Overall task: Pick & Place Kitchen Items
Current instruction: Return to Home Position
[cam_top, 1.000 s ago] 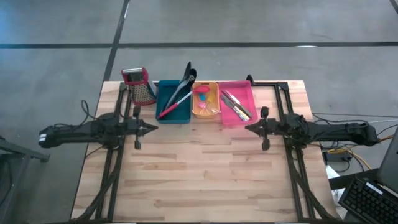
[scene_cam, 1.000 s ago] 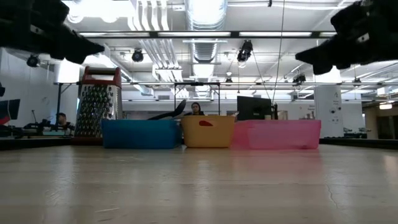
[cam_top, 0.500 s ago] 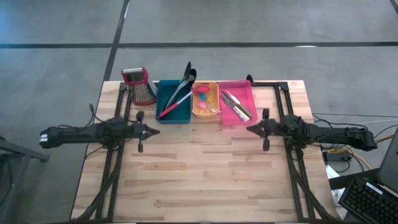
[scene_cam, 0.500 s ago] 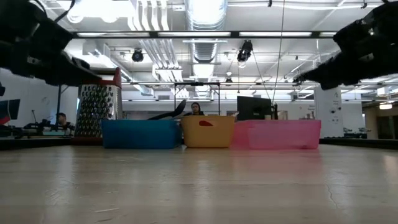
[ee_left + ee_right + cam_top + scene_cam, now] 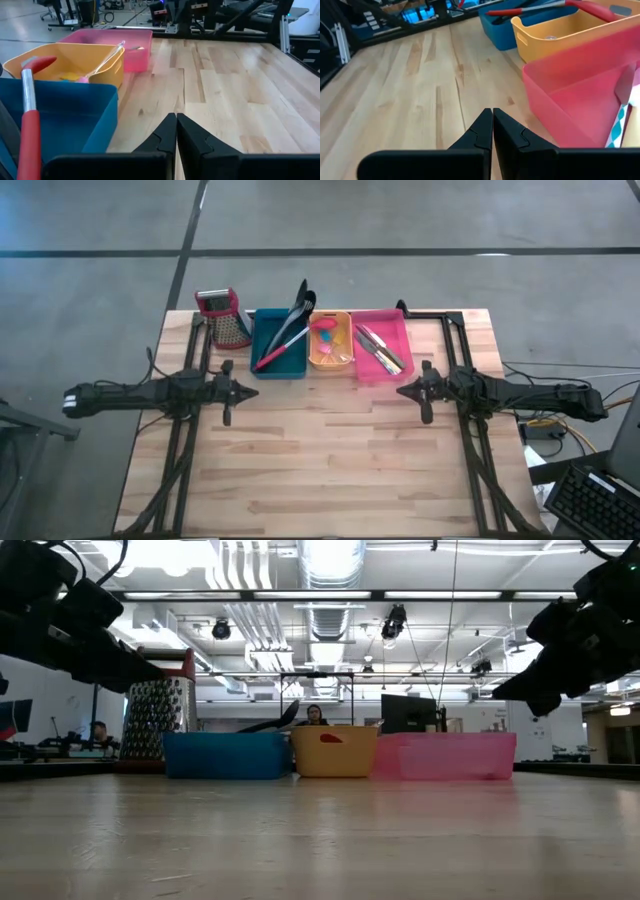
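From above, the orange bin [image 5: 312, 345] stands in the middle of a row at the far side of the table [image 5: 330, 470], with the teal bin [image 5: 257, 350] touching its left side and the pink bin [image 5: 398, 330] touching its right. The grater [image 5: 226, 320] stands left of the teal bin. A red-handled spoon [image 5: 278, 349] and black utensils [image 5: 301, 304] lie slanted in the teal bin, small pink and yellow pieces [image 5: 326, 336] lie in the orange bin, and metal tools [image 5: 380, 348] lie in the pink bin. The left gripper [image 5: 250, 389] hangs nearer than the orange bin and to its left, and the right gripper [image 5: 401, 390] hangs nearer and to its right. Both point inward and neither holds anything.

At table height, both grippers hang well above the tabletop, the left gripper [image 5: 152, 670] in front of the grater [image 5: 158, 712], the right gripper [image 5: 505, 692] above the pink bin's right end. A black handle [image 5: 272, 723] juts from the teal bin just left of the orange bin [image 5: 335, 753].

The left wrist view shows that gripper's fingers [image 5: 165, 131] pressed together, empty, above bare wood. The red-handled spoon [image 5: 29, 135] rests in the teal bin, with the orange bin [image 5: 80, 49] beyond it.

The right wrist view shows its fingers [image 5: 481, 127] likewise pressed together and empty. The pink bin [image 5: 575, 87] lies nearest, and the orange bin [image 5: 555, 35] is behind it.
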### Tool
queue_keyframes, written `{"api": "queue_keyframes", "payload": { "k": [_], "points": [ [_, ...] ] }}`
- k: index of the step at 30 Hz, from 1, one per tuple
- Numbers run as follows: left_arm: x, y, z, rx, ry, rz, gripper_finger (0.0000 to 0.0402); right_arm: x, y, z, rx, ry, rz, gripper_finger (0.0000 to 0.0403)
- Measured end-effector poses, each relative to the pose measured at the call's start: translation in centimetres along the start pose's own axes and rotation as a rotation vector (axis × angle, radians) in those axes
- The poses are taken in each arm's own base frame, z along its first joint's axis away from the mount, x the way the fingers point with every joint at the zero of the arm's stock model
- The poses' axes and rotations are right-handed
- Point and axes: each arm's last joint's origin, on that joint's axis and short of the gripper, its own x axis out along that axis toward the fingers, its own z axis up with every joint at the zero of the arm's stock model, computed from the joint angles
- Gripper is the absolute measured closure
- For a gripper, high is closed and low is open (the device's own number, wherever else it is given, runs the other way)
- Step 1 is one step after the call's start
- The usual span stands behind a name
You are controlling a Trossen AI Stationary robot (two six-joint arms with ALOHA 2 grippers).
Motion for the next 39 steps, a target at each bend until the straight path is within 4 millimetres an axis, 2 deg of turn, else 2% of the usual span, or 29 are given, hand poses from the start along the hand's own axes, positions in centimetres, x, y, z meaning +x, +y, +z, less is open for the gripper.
{"api": "queue_keyframes", "payload": {
  "k": [8,39],
  "points": [
    [0.01,0.0,0.01,0.0,-0.003,0.0,0.0383,0.0,-0.01,-0.02,-0.06,0.002,-0.001,0.0394],
    [0.02,0.0,0.01,0.0,-0.005,0.0,0.0385,0.0,-0.01,-0.02,-0.06,0.002,-0.002,0.0394]
  ]
}}
